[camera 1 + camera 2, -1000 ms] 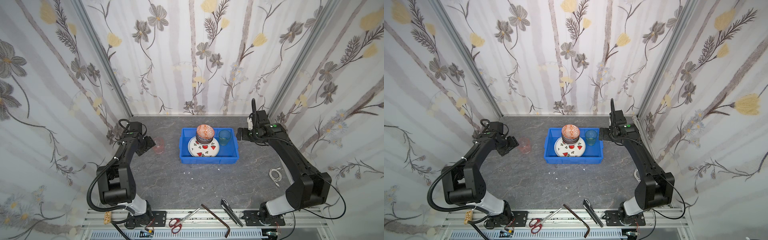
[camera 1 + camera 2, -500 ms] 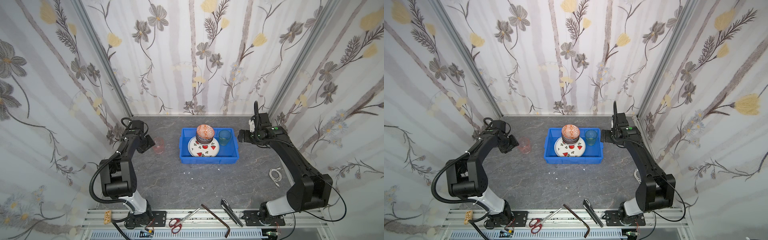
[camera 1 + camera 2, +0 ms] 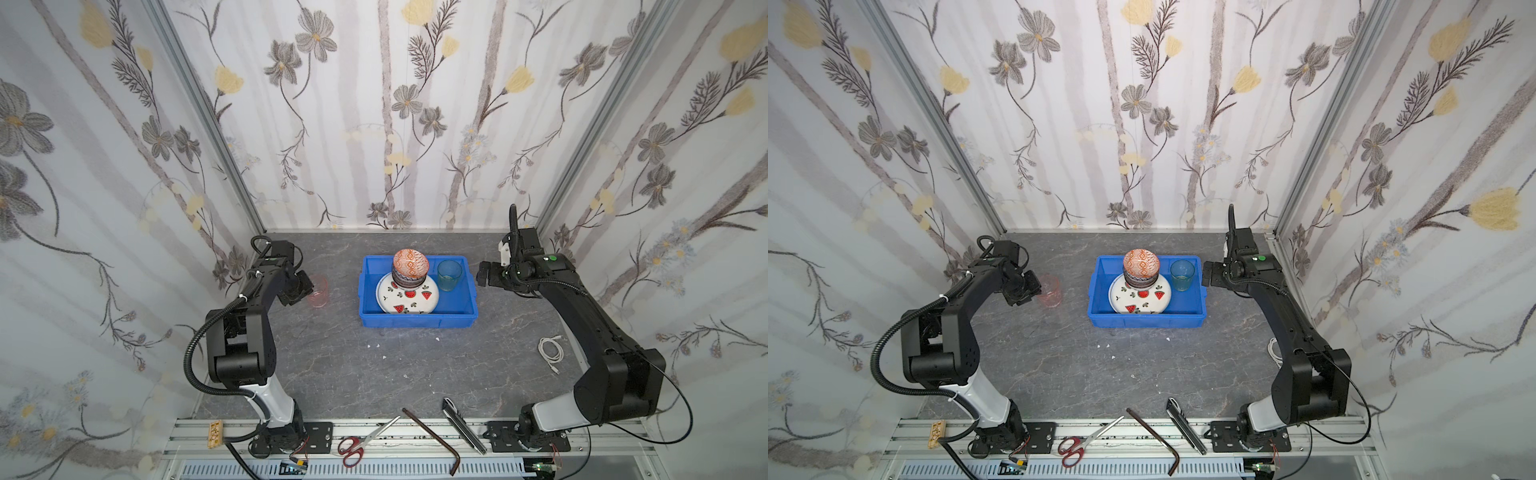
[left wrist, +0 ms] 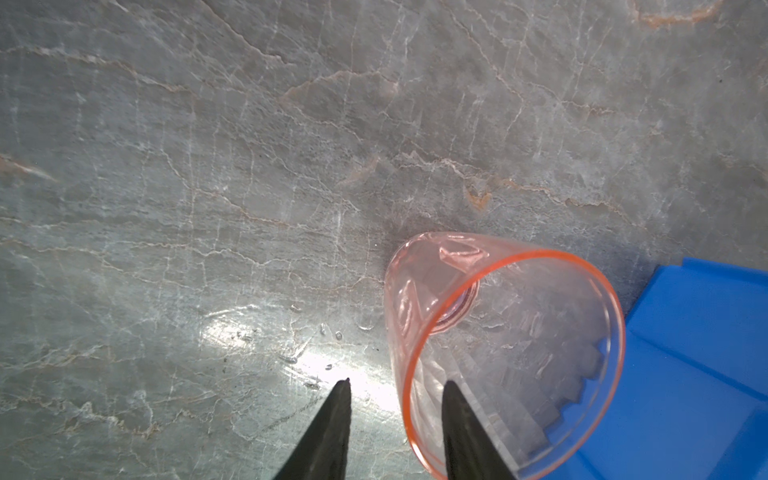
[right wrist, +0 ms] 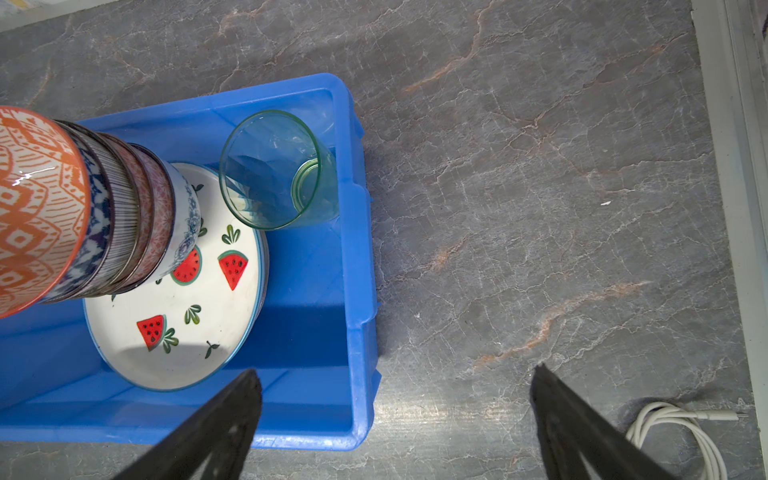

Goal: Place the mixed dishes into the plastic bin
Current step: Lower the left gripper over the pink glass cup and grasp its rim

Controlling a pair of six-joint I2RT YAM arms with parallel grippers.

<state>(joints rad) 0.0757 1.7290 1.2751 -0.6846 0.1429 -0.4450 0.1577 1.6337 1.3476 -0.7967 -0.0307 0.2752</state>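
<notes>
A clear pink tumbler (image 3: 318, 290) (image 3: 1050, 289) stands upright on the grey table, left of the plastic bin (image 3: 415, 323) (image 3: 1144, 320). My left gripper (image 3: 300, 288) (image 4: 399, 381) straddles the pink tumbler (image 4: 498, 332) wall, one finger inside the rim and one outside, with a gap on each side. Inside the bin a watermelon plate (image 3: 409, 297) (image 5: 199, 316) carries a stack of bowls topped by an orange one (image 3: 410, 266) (image 5: 37, 199). A teal tumbler (image 3: 449, 274) (image 5: 270, 170) stands beside them. My right gripper (image 3: 482, 276) (image 5: 397, 376) hangs wide open and empty over the bin's right wall (image 5: 353, 291).
A coiled white cable (image 3: 550, 351) (image 5: 685, 432) lies on the table by the right arm. Red-handled scissors (image 3: 357, 442), a bent brown bar (image 3: 432, 440) and a silver bar (image 3: 463, 424) rest at the front rail. Flowered walls close in the sides and back.
The left gripper's jaws have narrowed around the pink tumbler's wall and the gripper has edged toward the tumbler. The right arm has barely shifted and stays open.
</notes>
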